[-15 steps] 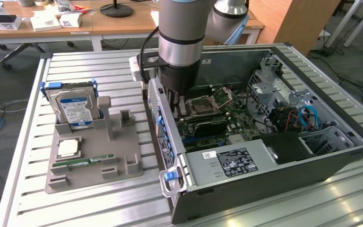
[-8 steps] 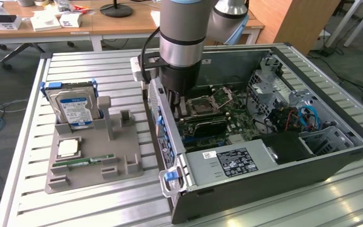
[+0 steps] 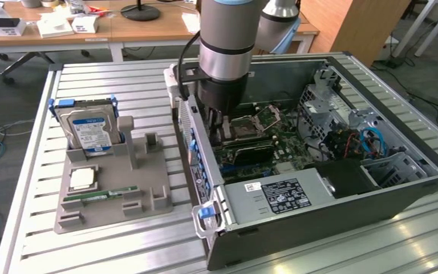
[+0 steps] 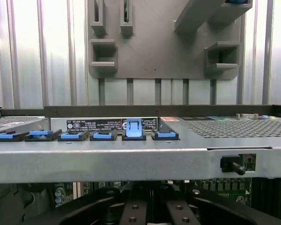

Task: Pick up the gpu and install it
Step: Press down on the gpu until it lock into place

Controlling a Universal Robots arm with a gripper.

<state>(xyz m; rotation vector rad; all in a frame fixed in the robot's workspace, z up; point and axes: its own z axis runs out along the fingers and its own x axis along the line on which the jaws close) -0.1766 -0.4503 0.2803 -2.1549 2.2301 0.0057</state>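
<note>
Gripper (image 3: 219, 121) sits inside the open computer case (image 3: 401, 188), centre of the exterior frame; it is shut and holds nothing. The gpu (image 3: 221, 136) seems the dark flat shape directly beneath it

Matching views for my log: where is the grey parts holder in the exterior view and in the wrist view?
Exterior view: grey parts holder on the slatted table, at that view's left of the case.
Wrist view: it lies beyond the case wall.
Shared landmark: the case's blue clips.
</note>
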